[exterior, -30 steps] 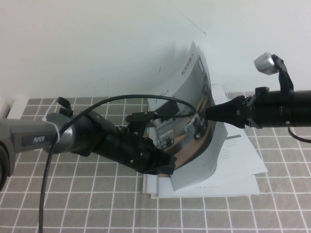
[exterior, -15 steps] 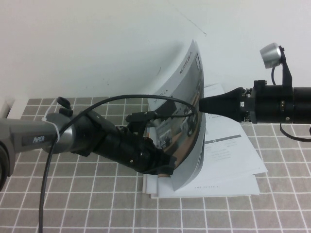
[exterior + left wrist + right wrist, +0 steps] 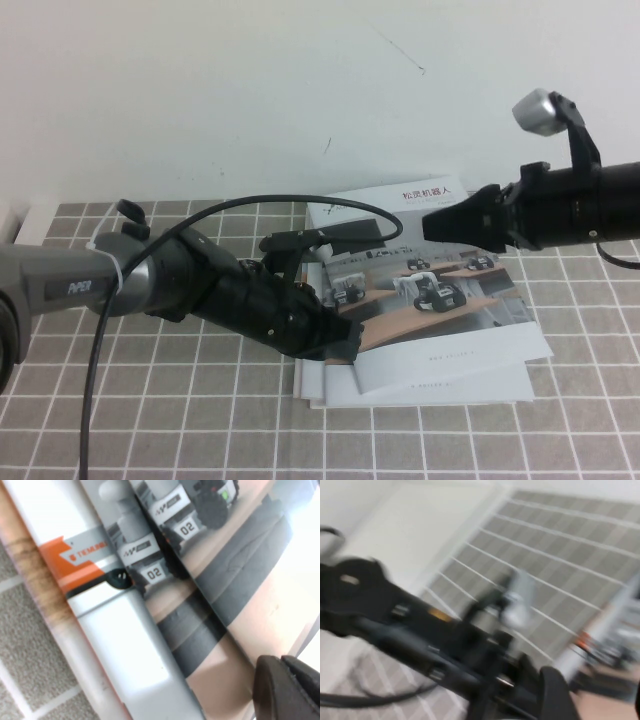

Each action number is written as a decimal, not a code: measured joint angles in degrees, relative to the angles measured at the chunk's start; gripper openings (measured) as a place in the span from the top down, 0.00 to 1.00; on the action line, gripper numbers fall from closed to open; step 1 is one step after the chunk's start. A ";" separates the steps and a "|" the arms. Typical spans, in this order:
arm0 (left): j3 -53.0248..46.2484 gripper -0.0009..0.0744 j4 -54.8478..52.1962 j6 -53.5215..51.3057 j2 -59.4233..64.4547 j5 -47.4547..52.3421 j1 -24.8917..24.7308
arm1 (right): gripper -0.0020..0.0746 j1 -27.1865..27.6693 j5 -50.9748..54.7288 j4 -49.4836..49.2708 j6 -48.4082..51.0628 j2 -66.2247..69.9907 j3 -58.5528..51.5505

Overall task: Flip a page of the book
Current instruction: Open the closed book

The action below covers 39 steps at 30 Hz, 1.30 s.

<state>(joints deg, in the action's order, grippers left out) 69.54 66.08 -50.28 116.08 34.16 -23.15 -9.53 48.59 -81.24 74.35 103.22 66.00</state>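
Observation:
The book [image 3: 440,300] lies closed on a stack of white booklets, its cover photo of small robots on desks facing up. The page [image 3: 455,260], that cover leaf, rests flat with the black title at its far edge. My left gripper [image 3: 345,350] presses on the book's near left corner, shut, with its fingertips [image 3: 287,690] together on the cover [image 3: 190,580]. My right gripper [image 3: 430,228] hovers above the book's far right part, open, holding nothing. In the right wrist view one finger [image 3: 555,695] shows dark against the blurred cover [image 3: 615,650].
Plain white booklets [image 3: 480,385] stick out under the book toward the front and right. A grey checked cloth [image 3: 150,410] covers the table, and a white wall [image 3: 250,90] rises close behind. A black cable [image 3: 95,400] loops over my left arm.
The cover leaf, standing curved upright against my right gripper, has dropped flat onto the book with its photo up. My right gripper has risen slightly. The left arm has not moved.

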 joint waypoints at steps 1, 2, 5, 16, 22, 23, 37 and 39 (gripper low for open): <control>0.00 0.99 0.00 0.00 0.00 0.00 0.00 | 0.54 0.00 -1.74 2.69 -1.55 0.00 0.00; 0.00 0.99 -0.10 0.00 0.00 0.00 0.00 | 0.54 0.00 -4.10 5.59 -3.63 0.00 0.00; 0.00 0.99 -0.23 0.00 0.00 0.00 0.00 | 0.54 0.00 -10.76 14.86 -10.39 0.00 0.00; 0.00 0.99 -0.41 0.00 0.00 0.11 0.00 | 0.43 0.00 -18.42 36.45 -26.20 1.60 0.23; 0.00 0.99 -0.64 0.00 0.00 0.11 0.00 | 0.41 0.00 -19.65 37.05 -26.28 5.99 0.23; 0.00 0.99 -0.64 0.00 0.00 0.11 0.00 | 0.41 0.00 -20.35 37.05 -26.28 6.55 0.25; 0.09 0.99 -0.68 0.26 0.00 0.33 0.00 | 0.41 0.00 -26.71 37.05 -26.41 8.02 0.35; 0.09 0.99 -0.68 0.26 0.00 0.33 0.00 | 0.41 0.00 -27.17 37.05 -26.41 8.02 0.35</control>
<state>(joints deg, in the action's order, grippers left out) 69.63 65.40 -50.01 116.08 34.49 -23.15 -9.53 21.42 -44.19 47.94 111.23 66.36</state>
